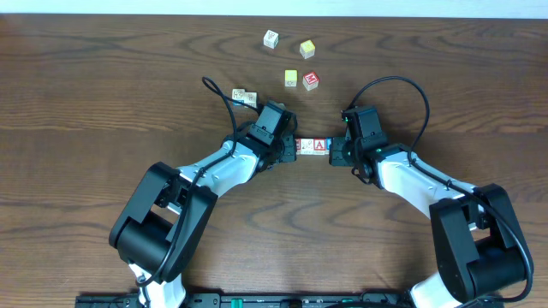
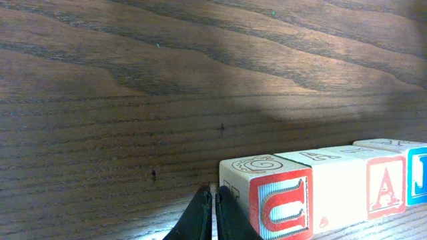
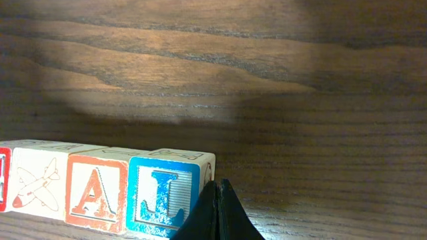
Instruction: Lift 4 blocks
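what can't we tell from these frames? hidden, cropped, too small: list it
- Overhead: both ends of the block row are hidden under the arms; only the airplane and A faces show in full.
- Left wrist: blue block is cut by the right edge; any contact between left fingers and C block falls below the frame.
- Right wrist: C block is a sliver at the left edge.
- All views: whether the row is off the table.
- Overhead: loose cubes, markings too small.
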